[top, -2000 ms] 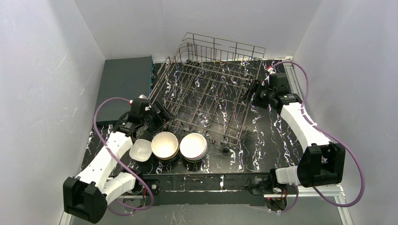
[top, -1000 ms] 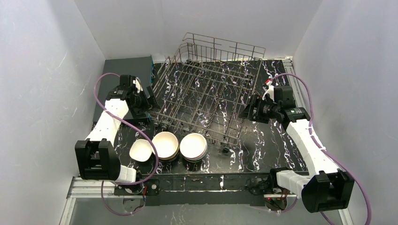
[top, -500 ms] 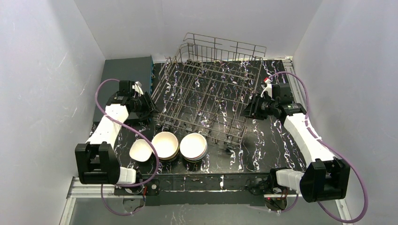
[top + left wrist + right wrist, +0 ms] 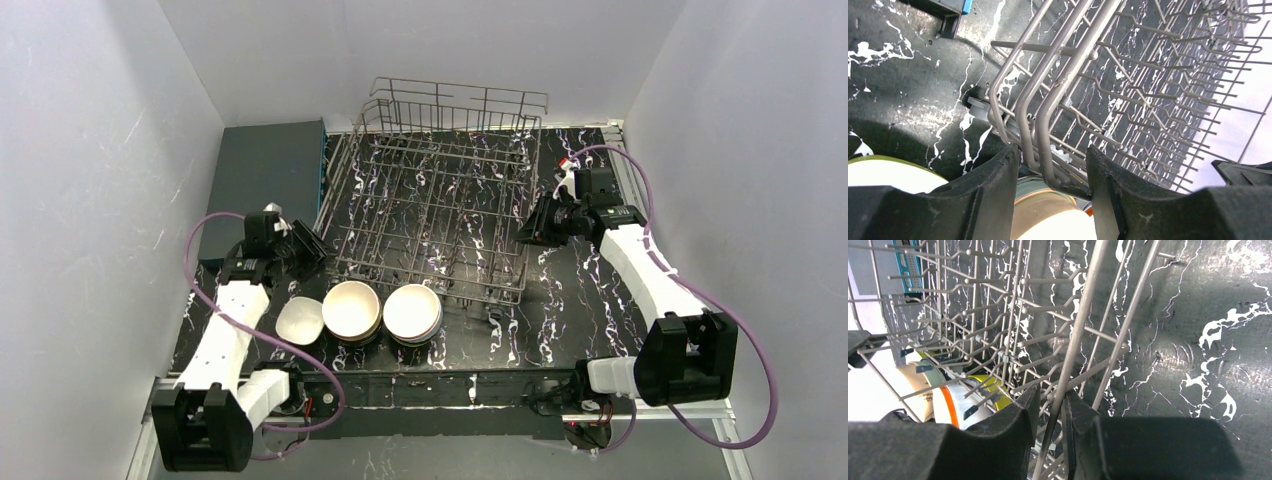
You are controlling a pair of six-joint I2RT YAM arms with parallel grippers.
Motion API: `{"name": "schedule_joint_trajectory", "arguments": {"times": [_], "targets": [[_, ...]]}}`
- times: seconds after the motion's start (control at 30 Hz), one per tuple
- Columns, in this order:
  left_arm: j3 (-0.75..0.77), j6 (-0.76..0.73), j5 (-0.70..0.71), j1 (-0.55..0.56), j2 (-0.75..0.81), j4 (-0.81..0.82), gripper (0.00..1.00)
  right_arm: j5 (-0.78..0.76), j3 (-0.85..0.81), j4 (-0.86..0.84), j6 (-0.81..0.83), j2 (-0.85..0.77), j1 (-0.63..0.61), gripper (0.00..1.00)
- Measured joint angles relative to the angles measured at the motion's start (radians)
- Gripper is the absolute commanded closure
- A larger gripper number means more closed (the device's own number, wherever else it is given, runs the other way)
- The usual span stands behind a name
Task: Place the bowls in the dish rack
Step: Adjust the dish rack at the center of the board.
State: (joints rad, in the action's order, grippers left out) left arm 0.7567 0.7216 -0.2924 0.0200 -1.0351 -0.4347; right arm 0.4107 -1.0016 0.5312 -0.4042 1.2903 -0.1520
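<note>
Your dish rack (image 4: 430,215) is a big square basket of silver wire with raised sides and rows of upright tines. It sits flat in the middle of the table (image 4: 585,300), toward the far edge.

The left gripper (image 4: 305,250) is at the rack's near left corner. In the left wrist view its jaws stand roughly half open, clamped on either side of the three bent rim wires there, and the wires fill the gap. The right gripper (image 4: 528,232) is on the rack's right side. In its wrist view the jaws are nearly closed, pinching a single side wire between the pads (image 4: 1008,430).

The bowls (image 4: 352,310) all sit outside the rack, in a row near the table's near edge, left of centre. There is a lone white one, then two stacks. They are just in front of the rack's near side and just beside your left gripper.

A dark grey slab (image 4: 262,180) lies at the table's far left corner, close against the rack's left side. You can't tell whether the two touch.
</note>
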Motion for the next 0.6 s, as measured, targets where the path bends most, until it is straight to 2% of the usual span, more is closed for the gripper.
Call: {"name": "schedule_joint_trajectory", "arguments": {"times": [0.27,0.5,0.6], "targets": [[-0.072,0.096,0.027,0.002,0.105,0.019,0.92,0.005,-0.053,-0.026,-0.042,0.079,-0.001,0.78],[-0.072,0.128,0.032,0.011,0.103,0.020,0.92,-0.011,-0.161,-0.024,-0.041,0.188,-0.006,0.78],[-0.072,0.142,0.034,0.027,0.099,0.026,0.92,-0.031,-0.198,-0.024,-0.039,0.221,-0.006,0.73]]}}
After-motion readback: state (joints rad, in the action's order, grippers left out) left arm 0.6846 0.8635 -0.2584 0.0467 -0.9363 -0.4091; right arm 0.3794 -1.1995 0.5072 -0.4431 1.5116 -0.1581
